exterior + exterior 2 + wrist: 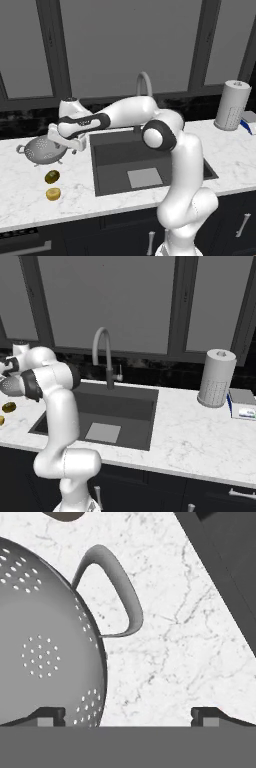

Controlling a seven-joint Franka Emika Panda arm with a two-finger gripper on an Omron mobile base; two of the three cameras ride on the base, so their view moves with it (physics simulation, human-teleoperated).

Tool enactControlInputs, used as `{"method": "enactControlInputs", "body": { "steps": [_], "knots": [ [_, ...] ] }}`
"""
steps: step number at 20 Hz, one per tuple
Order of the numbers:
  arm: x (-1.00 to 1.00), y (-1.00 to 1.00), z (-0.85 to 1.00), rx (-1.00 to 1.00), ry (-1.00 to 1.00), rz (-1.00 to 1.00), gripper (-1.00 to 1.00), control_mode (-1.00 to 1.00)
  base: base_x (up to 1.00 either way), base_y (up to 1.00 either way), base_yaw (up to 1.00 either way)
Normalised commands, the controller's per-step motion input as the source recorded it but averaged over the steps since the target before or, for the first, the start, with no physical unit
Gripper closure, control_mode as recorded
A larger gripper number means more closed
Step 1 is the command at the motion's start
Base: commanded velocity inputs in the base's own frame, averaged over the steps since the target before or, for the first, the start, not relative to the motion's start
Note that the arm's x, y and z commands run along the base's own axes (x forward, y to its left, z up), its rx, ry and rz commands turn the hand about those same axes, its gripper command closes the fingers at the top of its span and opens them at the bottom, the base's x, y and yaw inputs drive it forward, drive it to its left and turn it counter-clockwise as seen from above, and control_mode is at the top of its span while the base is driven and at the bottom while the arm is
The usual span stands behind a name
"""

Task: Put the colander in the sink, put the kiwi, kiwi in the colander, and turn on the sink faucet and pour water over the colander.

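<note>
Marble counter [30,200] runs under dark windows, and I work along it from the left. My colander [42,150] sits at the far left of the counter, at about nine o'clock from the sink [145,160], not yet moved. My claw [64,141] hangs right over its near rim and handle, jaws spread wide and holding nothing. In the hand view one fingertip [47,716] stands over the bowl and the other [207,716] over bare marble, so the rim and the loop handle [115,592] lie between them.

Just at six o'clock from the colander lie the two kiwis, the brown one [52,176] and the yellow one [53,193] below it, both on the counter, apart from the bowl.

I judge the task barely begun: the colander must go into the sink, both kiwis into it, and the faucet [144,85] at the sink's twelve o'clock has to be turned on; no water runs.

Further right, a towel roll [232,105] stands at two o'clock from the sink, with a small box [242,405] beside it. Nothing blocks the short way from colander to sink, though my own forearm stretches across the sink's left edge.
</note>
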Motion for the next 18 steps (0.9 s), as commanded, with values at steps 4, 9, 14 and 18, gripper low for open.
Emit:
{"method": "enactControlInputs", "body": {
  "steps": [4, 9, 14, 18],
  "knots": [
    [0.30, 0.09, -0.19, 0.00, 0.00, 0.00, -1.00, -1.00, 0.00, 0.00, 0.00],
    [0.23, 0.04, -0.17, 0.00, 0.00, 0.00, -1.00, -1.00, 0.00, 0.00, 0.00],
    [0.18, 0.12, -0.20, 0.00, 0.00, 0.00, -1.00, -1.00, 0.00, 0.00, 0.00],
    [0.25, 0.12, -0.14, 0.00, 0.00, 0.00, -1.00, -1.00, 0.00, 0.00, 0.00]
  ]
}}
